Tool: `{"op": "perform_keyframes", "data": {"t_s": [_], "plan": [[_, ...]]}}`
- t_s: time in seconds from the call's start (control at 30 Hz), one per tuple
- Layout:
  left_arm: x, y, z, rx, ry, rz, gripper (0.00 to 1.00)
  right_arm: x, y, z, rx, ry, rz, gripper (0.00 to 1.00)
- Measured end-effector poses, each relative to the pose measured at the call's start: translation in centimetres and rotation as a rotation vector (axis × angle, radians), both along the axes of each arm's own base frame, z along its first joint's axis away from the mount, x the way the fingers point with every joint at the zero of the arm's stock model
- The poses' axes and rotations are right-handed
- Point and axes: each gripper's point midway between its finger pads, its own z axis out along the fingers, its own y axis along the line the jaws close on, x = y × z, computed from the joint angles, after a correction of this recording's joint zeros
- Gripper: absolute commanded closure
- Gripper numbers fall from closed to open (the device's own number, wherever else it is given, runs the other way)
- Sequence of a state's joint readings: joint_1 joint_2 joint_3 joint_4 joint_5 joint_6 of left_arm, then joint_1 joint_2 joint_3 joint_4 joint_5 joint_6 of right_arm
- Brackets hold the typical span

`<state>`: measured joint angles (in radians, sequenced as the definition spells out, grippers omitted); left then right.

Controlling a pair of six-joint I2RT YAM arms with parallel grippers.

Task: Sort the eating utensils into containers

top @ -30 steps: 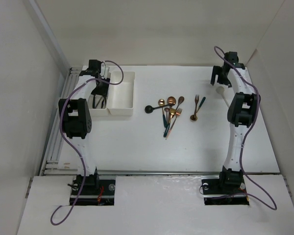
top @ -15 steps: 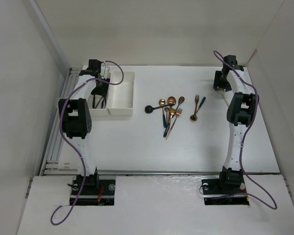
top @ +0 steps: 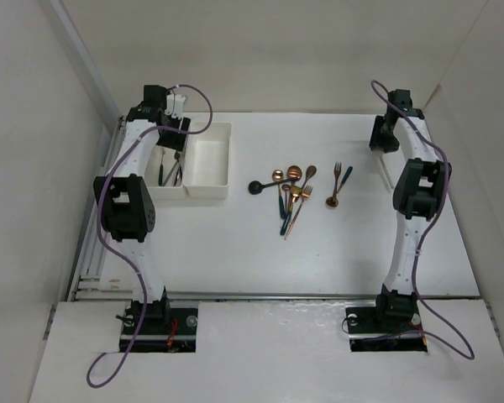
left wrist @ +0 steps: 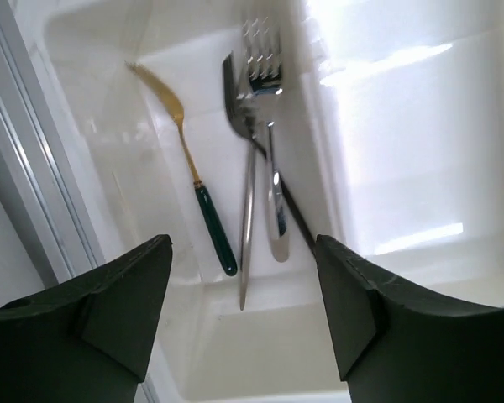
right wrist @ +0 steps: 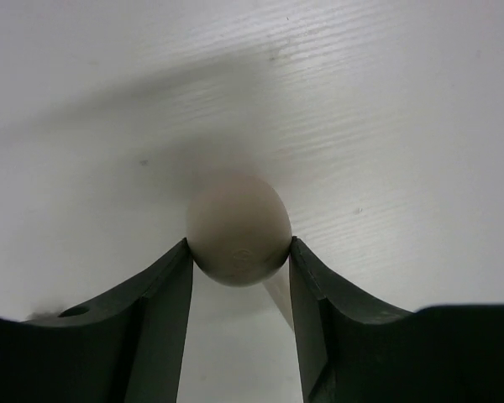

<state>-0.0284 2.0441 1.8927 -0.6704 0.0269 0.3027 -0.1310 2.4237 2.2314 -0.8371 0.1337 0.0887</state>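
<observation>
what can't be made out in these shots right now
- Right wrist: what the pale round thing in the right gripper is; fingers hide its stem.
- Top: utensil pile, overlapping and too small to count.
- Left wrist: black fork, neck under the silver fork.
- Top: left tray, far end behind the left gripper.

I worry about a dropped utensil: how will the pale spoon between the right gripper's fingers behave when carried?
The pale spoon is pinched across its smooth, rounded bowl by the right gripper, so it may well slip or swivel in the grip. Its handle looks slim, so it is probably light and fairly stiff.
</observation>
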Motion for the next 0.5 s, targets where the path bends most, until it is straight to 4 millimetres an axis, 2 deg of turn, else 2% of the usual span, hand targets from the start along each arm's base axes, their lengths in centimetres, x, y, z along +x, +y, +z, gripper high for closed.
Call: {"op": "perform_keyframes", "data": {"t_s": [0.07, 0.13, 0.17, 0.23, 0.27, 0.3, 0.33, 0.37, 0.43, 0.5], "plan": [[0.0, -1.2, 2.8, -0.021, -0.057, -0.078, 0.23, 0.0, 1.2, 3.4, 0.054, -0.08, -0.016, 1.0], [-0.4, -3.2, 6.1, -0.047, -0.13, -0.177, 0.16, 0.1, 3.1, 8.4, 0.126, -0.213, -0.028, 1.0], [-0.9, -4.8, 8.0, -0.072, -0.17, -0.242, 0.12, 0.0, 4.6, 11.5, 0.171, -0.296, -0.026, 1.0], [-2.3, -8.8, 12.2, -0.144, -0.255, -0.387, 0.09, -0.5, 9.2, 18.8, 0.266, -0.493, 0.017, 1.0], [-3.1, -10.8, 14.4, -0.185, -0.299, -0.459, 0.07, -1.0, 12.4, 22.5, 0.327, -0.593, 0.062, 1.0], [-3.8, -13.0, 16.6, -0.235, -0.344, -0.535, 0.07, -1.7, 16.5, 26.1, 0.401, -0.685, 0.125, 1.0], [-5.3, -16.0, 19.1, -0.308, -0.391, -0.644, 0.07, -2.6, 20.9, 29.5, 0.484, -0.765, 0.202, 1.0], [-5.8, -16.7, 19.6, -0.327, -0.4, -0.672, 0.07, -3.7, 25.1, 32.2, 0.569, -0.823, 0.283, 1.0], [-7.9, -19.8, 21.2, -0.426, -0.41, -0.78, 0.07, -6.7, 33.9, 35.6, 0.768, -0.859, 0.448, 1.0], [-9.2, -21.8, 21.5, -0.509, -0.389, -0.833, 0.1, -8.8, 39.8, 35.7, 0.91, -0.817, 0.548, 1.0]]}}
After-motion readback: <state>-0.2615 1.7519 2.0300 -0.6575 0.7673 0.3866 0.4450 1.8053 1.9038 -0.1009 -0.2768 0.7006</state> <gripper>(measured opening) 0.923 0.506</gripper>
